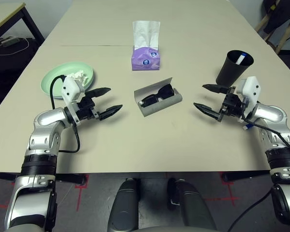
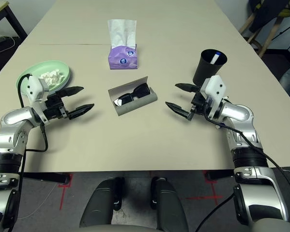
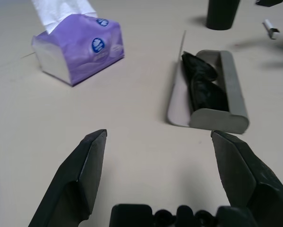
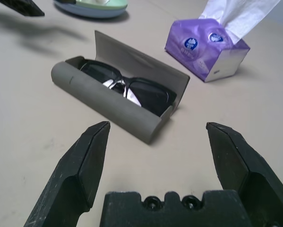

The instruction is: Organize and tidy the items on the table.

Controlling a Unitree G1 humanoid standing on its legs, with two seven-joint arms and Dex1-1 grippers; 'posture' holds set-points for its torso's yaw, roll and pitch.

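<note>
Our left gripper and our right gripper both float just above the table with their fingers spread wide apart, holding nothing, and they point in at each other. Between them lies the long grey glasses case, lid open, with the black sunglasses tucked inside. Behind our left gripper sits the pale green plate with the crumpled white tissue wad on it, behind our right gripper stands the black cup with the white marker pen in it, and a purple tissue pack sits farther back in the middle.

marker pen mostly hidden inside black cup; sunglasses half sunk in case.
</note>
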